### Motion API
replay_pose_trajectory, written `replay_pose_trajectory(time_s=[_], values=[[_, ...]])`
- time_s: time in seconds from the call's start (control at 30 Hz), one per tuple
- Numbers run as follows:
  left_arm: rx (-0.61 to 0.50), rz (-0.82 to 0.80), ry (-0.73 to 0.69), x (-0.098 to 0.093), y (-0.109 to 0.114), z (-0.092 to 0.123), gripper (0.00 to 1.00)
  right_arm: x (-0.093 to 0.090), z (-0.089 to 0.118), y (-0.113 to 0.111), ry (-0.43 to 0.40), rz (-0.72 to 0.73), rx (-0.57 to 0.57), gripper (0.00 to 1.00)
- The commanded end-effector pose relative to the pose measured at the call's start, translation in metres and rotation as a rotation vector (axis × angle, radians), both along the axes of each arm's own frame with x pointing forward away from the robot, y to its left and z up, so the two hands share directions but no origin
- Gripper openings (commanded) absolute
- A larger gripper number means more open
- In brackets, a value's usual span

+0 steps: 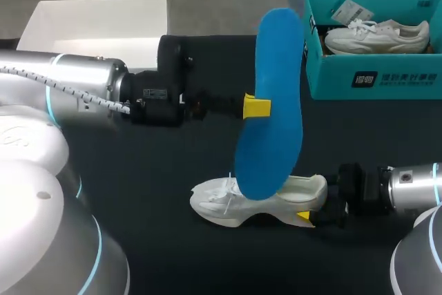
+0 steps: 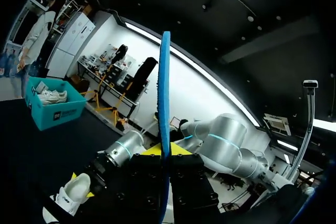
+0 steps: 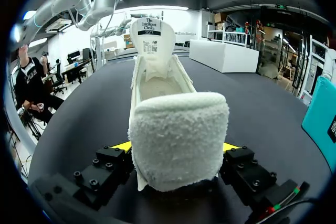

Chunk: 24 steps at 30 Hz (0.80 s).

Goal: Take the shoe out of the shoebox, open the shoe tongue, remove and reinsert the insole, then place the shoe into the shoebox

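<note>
Counting 1 insole (image 1: pixel 269 101) | 1 held shoe (image 1: pixel 215 203) | 1 boxed shoe (image 1: pixel 376 36) | 1 shoebox (image 1: pixel 331 77)

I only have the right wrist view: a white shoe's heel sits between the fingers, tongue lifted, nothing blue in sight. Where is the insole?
Observer: It is out of the shoe. In the head view the left gripper holds the blue insole upright over the white shoe.
Operator: Is it truly clamped, or just resting against it?
Observer: Clamped. The left wrist view shows the insole edge-on, pinched between both yellow-tipped fingers.
Operator: I see only a teal corner. Is anything in the box?
Observer: Yes. The teal shoebox stands at the table's far right with a second shoe lying inside.
</note>
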<state>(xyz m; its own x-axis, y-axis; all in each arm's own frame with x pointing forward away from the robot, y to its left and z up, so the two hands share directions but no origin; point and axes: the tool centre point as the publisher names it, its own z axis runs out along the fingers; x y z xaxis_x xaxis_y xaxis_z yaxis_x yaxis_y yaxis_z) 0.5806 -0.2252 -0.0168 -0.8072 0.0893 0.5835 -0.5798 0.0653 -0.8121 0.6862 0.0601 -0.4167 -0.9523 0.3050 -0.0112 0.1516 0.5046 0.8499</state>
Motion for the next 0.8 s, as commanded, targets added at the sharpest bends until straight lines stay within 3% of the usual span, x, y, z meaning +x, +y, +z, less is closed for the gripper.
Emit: replay_pose_trajectory(time_s=[0.03,0.8], values=[[0.003,0.020,0.020,-0.0064,-0.0130,0.0037,0.00,-0.0004,-0.0016,0.0009,0.000,-0.003,-0.005,0.00],[-0.008,0.031,0.031,-0.0154,-0.0138,0.0054,0.00,-0.0004,-0.0016,0.0009,0.000,-0.003,-0.005,0.00]])
